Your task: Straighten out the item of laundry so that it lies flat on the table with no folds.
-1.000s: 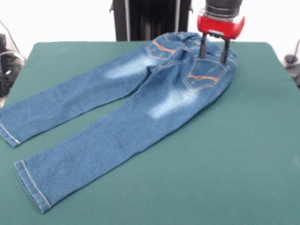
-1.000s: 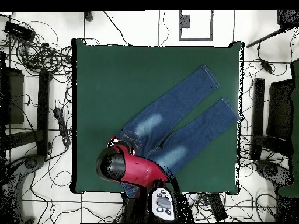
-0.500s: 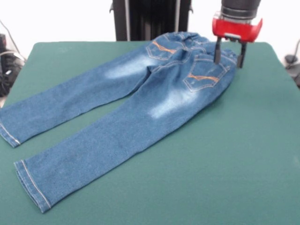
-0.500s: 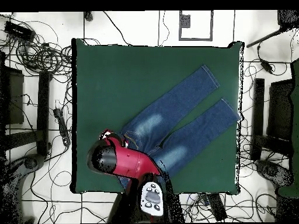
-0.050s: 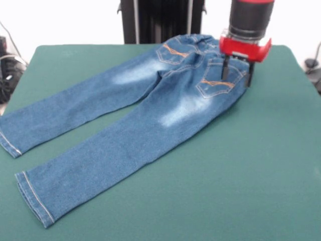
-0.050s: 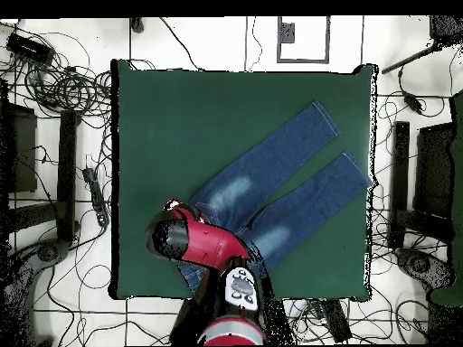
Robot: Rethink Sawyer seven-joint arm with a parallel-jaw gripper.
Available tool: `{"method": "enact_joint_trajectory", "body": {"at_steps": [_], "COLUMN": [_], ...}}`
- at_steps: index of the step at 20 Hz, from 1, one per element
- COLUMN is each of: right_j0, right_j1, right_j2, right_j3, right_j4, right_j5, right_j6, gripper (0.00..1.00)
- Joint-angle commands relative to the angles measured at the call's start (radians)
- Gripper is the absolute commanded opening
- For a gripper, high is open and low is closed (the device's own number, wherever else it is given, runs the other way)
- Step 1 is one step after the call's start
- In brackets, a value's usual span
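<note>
Two legs of the small blue denim jeans point(image 5: 135, 115) with faded whitish patches fan out smooth and flat, well left of the claw, on the dark green felt-covered table point(image 5: 261, 165), so most of the work looks done. At the waistband corner the red-and-black claw point(image 5: 236, 75) stands with fingers parted, straddling the denim edge. Any fold beneath it is hidden.

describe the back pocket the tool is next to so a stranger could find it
Start at the green table, then the jeans spread across it. At their waist end, below the red tool, sits the pocket with wavy orange stitching, the one nearer the tool.
</note>
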Motion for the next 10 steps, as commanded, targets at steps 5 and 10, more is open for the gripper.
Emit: {"method": "enact_joint_trajectory", "body": {"at_steps": [5,10], "right_j0": [-0.096,-0.109], "right_j1": [0.114,0.175], "right_j2": [0.106,0.114], "right_j3": [-0.036,-0.071], "right_j4": [-0.038,-0.060], "right_j5": [-0.050,-0.082], "right_j6": [0.115,0.113], "gripper": [1.00,1.00]}}
